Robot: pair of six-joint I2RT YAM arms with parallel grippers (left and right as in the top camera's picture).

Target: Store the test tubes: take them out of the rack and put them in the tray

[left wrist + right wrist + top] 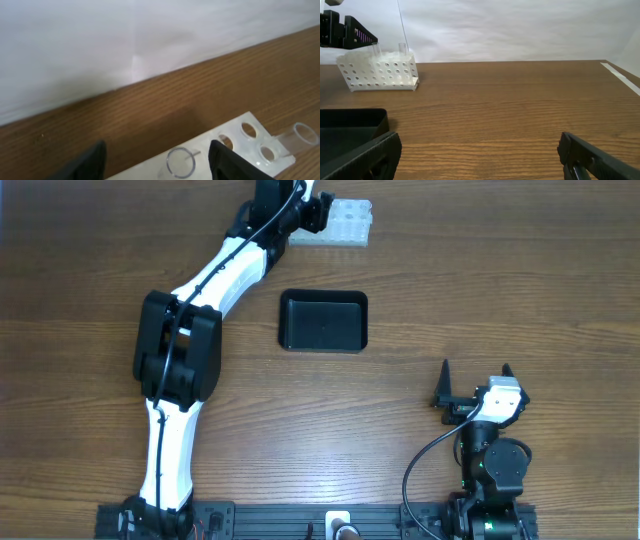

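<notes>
Tubes are the job, and two clear ones stand in the white rack (340, 225) at the far edge of the table (500, 280), just beyond the black tray (323, 294) that sits nearer the middle. The left gripper (157, 155) hangs over the rack's left end with its fingers spread apart. One tube (180, 162) opens upward between them, a little closer to one finger than the other. A second tube (302, 135) stands farther along the rack.

The step in hand looks like the grasp on that first tube. To do it well, centre the fingers on the tube, then come straight down so neither finger knocks the rim. Close gently below the lip, since a thin clear wall may slip or crack. Lift straight up until the bottom clears its hole before swinging toward the tray. The light rack could ride up with the tube.

The right gripper (476, 370) rests at the near right, fingers apart, holding nothing.
</notes>
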